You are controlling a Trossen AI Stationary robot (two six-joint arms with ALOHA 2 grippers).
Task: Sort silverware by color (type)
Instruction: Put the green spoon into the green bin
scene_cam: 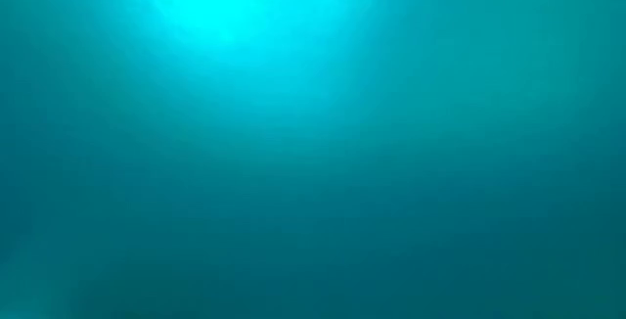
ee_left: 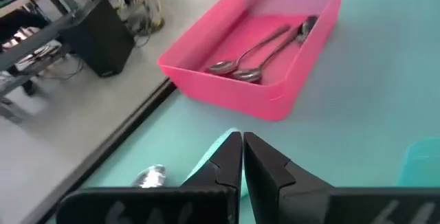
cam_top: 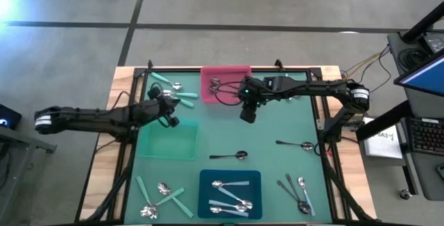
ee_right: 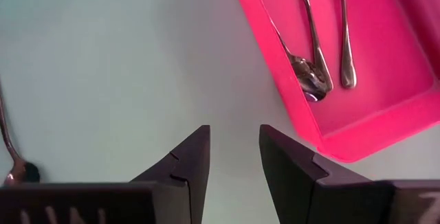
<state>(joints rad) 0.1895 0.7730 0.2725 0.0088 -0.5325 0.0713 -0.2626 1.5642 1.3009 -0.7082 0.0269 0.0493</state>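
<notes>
My left gripper [cam_top: 168, 110] [ee_left: 242, 139] is over the mat's left part, between the far-left mint-green spoons [cam_top: 170, 86] and the green tray [cam_top: 166, 141]. It is shut on nothing. My right gripper [cam_top: 248, 115] [ee_right: 234, 138] hangs open over bare mat just near of the pink tray [cam_top: 239, 73] [ee_right: 385, 124], which has dark metal spoons [ee_right: 313, 38] lying in it. Pale blue spoons [cam_top: 232, 197] lie in the blue tray [cam_top: 208, 177]. The low view shows only a teal blur. My left gripper is empty, and a mint-green spoon lies beyond the two fingertips. The handle runs back beside one finger to the shiny bowl [ee_left: 150, 176]. Whether the spoon is lifted clear of the mat cannot be told.
Loose dark spoons lie on the mat at mid-table [cam_top: 230, 155], to the right [cam_top: 295, 144] and at the near right corner [cam_top: 297, 193]. More mint-green spoons [cam_top: 163, 195] lie at the near left corner. Bare mat lies between the trays.
</notes>
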